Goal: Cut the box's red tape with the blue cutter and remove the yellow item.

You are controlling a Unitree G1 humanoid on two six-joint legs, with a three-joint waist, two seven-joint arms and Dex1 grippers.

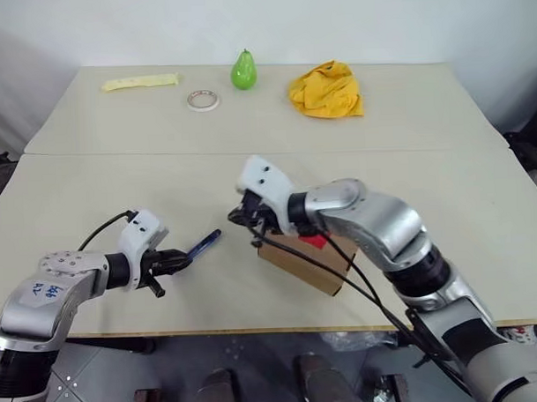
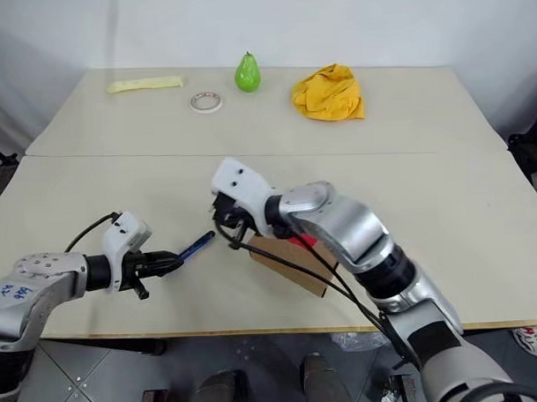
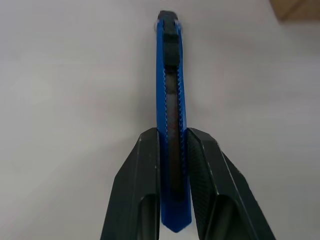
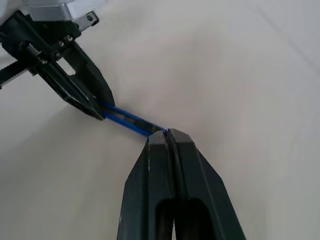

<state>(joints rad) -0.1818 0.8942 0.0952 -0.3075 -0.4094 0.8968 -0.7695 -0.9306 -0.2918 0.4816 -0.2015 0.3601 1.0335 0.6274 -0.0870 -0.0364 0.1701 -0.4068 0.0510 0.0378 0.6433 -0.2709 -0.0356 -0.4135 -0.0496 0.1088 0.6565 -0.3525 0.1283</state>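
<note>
My left gripper [image 1: 184, 257] is shut on the blue cutter [image 1: 204, 244], holding it by one end above the table near the front edge; the cutter [image 3: 170, 100] runs straight out between the fingers. My right gripper [image 1: 243, 221] points left with its fingers shut and nothing seen between them. Its tips [image 4: 167, 132] are a little short of the cutter's free end, with a gap between. The box [image 1: 302, 263] lies under my right forearm, with the red tape [image 1: 315, 242] partly covered by the arm. The yellow item is hidden.
At the back of the table are a pale yellow strip [image 1: 141, 82], a white tape roll [image 1: 202, 99], a green pear [image 1: 243, 71] and a crumpled yellow cloth [image 1: 326, 91]. A seam crosses the table [image 1: 118, 184] behind my grippers.
</note>
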